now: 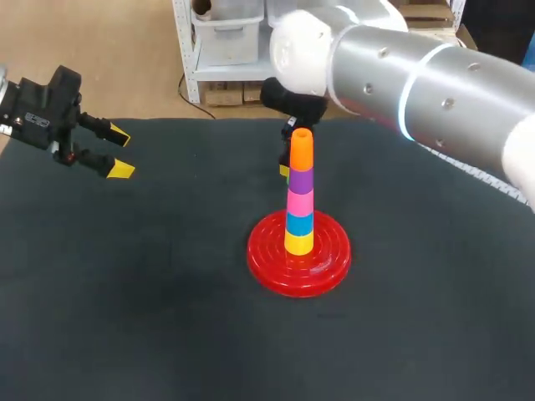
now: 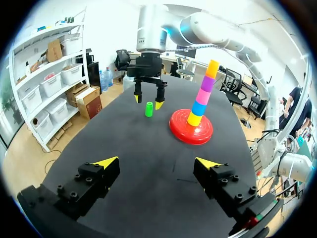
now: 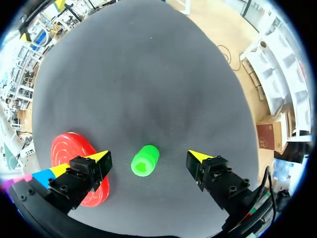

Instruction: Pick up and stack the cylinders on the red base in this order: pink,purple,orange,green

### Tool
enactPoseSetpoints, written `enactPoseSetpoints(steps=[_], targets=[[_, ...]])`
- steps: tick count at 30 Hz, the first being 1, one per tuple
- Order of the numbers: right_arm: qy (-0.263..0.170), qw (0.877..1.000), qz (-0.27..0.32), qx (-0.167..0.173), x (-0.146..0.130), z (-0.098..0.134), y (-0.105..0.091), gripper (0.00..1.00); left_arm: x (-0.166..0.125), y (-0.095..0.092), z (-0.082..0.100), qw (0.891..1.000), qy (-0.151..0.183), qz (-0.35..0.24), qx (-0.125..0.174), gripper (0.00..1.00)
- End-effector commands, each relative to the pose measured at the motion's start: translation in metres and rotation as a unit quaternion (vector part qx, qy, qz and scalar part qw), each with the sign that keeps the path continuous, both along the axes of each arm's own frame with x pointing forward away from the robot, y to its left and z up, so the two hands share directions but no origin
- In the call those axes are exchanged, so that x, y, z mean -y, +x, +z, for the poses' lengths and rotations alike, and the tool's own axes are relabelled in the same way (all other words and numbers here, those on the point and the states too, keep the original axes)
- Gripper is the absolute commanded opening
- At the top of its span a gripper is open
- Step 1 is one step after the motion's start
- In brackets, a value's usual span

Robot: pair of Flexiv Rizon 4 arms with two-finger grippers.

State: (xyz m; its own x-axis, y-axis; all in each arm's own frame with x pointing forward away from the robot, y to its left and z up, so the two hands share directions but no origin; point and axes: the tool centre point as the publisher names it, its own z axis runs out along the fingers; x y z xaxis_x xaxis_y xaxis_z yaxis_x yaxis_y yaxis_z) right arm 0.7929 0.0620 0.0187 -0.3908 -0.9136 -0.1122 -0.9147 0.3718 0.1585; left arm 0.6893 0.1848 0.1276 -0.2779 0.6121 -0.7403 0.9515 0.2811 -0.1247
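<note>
Green cylinder (image 3: pixel 144 160) pending; final tier.
Right gripper (image 3: pixel 148 156), jaws apart, poised over it, twelve o'clock of red base (image 1: pixel 330 259); next: lower, close; left gripper (image 1: pixel 121 154) likewise spread.

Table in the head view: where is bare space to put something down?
Bare mat lies along the near edge in front of the red base, and between the base and the left gripper. Crowded behind the base: the right gripper hangs over the green cylinder.
</note>
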Motion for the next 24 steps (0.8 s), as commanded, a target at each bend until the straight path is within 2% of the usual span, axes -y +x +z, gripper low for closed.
enactPoseSetpoints(steps=[1, 6, 10, 12, 16, 24], targets=[[-0.008, 1.0, -0.005, 0.01, 0.0006, 0.0041, -0.004, 1.0, -0.0007, -0.0004, -0.0008, 1.0, -0.001, 0.0, 0.001, 1.0], [-0.016, 1.0, -0.009, 0.01, 0.0041, 0.0013, -0.0048, 0.99, -0.0007, -0.0004, -0.0008, 1.0, -0.001, 0.0, 0.001, 1.0], [-0.021, 1.0, -0.011, 0.008, 0.0058, -0.0011, -0.0061, 0.9, -0.0007, -0.0004, -0.0008, 1.0, -0.001, 0.0, 0.001, 1.0], [-0.027, 1.0, -0.008, 0.008, 0.006, -0.0016, -0.0071, 0.79, -0.0007, -0.0004, -0.0008, 1.0, -0.001, 0.0, 0.001, 1.0], [-0.037, 0.999, -0.005, 0.011, 0.0058, -0.0018, -0.0081, 0.67, -0.0007, -0.0004, -0.0008, 1.0, -0.001, 0.0, 0.001, 1.0], [-0.049, 0.999, 0.004, 0.017, 0.0036, -0.0022, -0.0067, 0.62, -0.0007, -0.0004, -0.0008, 1.0, -0.001, 0.0, 0.001, 1.0]])
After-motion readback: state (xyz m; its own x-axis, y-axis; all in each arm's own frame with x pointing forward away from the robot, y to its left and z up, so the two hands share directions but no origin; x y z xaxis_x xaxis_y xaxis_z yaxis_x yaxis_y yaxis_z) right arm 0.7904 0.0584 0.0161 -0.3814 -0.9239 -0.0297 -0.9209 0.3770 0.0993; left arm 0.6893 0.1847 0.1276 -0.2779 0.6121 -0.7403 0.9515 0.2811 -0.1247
